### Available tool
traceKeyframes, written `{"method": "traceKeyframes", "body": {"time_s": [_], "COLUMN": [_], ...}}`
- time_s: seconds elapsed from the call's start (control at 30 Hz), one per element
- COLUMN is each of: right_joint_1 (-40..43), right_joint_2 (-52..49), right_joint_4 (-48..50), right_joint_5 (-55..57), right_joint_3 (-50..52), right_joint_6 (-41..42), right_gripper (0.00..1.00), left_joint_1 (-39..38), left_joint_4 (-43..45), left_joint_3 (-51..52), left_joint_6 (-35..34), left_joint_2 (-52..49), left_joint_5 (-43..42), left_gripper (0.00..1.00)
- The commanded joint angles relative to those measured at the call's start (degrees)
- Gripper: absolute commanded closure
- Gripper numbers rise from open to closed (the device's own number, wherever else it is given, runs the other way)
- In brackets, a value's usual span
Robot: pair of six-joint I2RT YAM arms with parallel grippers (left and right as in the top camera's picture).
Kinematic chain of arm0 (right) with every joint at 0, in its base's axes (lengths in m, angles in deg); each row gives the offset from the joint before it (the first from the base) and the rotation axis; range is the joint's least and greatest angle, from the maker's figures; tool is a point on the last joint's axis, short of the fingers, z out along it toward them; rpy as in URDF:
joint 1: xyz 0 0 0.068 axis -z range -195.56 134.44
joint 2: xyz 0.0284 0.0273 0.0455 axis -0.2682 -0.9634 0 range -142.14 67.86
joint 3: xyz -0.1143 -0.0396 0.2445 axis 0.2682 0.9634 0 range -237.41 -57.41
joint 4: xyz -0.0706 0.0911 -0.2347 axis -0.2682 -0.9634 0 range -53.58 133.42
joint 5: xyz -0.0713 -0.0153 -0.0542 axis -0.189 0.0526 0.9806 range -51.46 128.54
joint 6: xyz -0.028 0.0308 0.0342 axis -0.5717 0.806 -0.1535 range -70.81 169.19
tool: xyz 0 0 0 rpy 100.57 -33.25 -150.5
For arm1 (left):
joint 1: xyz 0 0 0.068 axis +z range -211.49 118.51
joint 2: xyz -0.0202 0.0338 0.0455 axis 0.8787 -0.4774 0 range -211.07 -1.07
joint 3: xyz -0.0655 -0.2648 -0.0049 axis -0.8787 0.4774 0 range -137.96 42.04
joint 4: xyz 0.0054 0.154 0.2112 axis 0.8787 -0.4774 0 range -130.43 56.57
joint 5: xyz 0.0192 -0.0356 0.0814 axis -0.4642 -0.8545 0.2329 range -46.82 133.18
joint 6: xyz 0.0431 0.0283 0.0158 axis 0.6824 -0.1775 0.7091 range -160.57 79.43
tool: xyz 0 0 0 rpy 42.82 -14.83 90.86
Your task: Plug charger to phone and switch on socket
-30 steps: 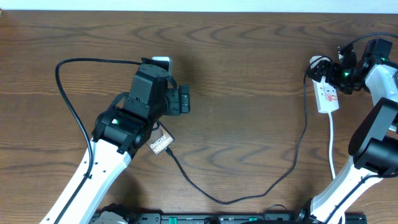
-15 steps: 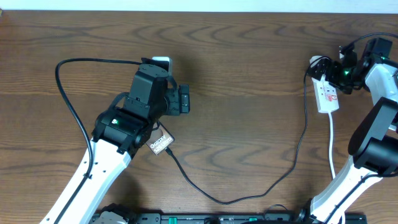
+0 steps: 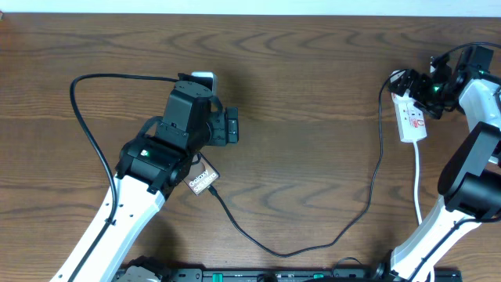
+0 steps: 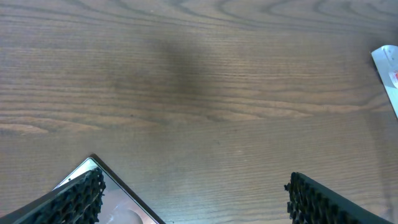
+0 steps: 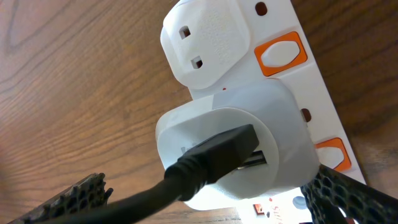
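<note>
Phone [image 3: 205,181] label reads "Galaxy". Left gripper [image 4: 193,193] stands open over it. Right gripper [image 5: 208,190] is open, straddling the socket [image 3: 412,119].

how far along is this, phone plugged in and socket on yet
Looks done: the charger cable reaches the phone edge, and its USB plug sits in the white adapter. In hand: right gripper, jaws open, hovers at the power strip. Left: open and still above the phone.
</note>
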Motion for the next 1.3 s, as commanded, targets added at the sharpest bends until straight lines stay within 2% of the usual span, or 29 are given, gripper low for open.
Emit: {"method": "traceKeyframes", "body": {"time_s": [0.0, 0.23, 0.53, 0.8, 1.1, 1.27], "right_joint_1": [-0.4, 1.4, 1.6, 1.6, 1.6, 1.6], "right_joint_2": [-6.0, -6.0, -6.0, -6.0, -6.0, -6.0], "right_joint_4": [-2.4, -7.4, -6.4, -5.1, -6.2, -7.0], "right_joint_5": [2.1, 3.8, 4.3, -7.6, -7.3, -2.8], "right_joint_3": [1.6, -5.1, -6.4, -6.4, -6.5, -7.0], "right_joint_6": [2.0, -1.6, -7.1, -16.0, -16.9, -14.6], "right_gripper": [0.01, 0.01, 0.01, 0.01, 0.02, 0.03], "left_joint_1": [-0.1, -0.1, -0.1, -0.1, -0.1, -0.1], "left_joint_4": [-0.4, -1.3, -1.4, -1.5, -1.5, -1.5], "left_joint_3": [-0.2, -0.2, -0.2, -0.2, -0.2, -0.2], "left_joint_6": [0.6, 0.6, 0.6, 0.6, 0.6, 0.6], "left_joint_2": [0.2, 0.2, 0.2, 0.2, 0.2, 0.2], "left_joint_5": [0.8, 0.8, 0.8, 0.8, 0.8, 0.8], "left_gripper": [0.08, 0.08, 0.08, 0.08, 0.08, 0.08]}}
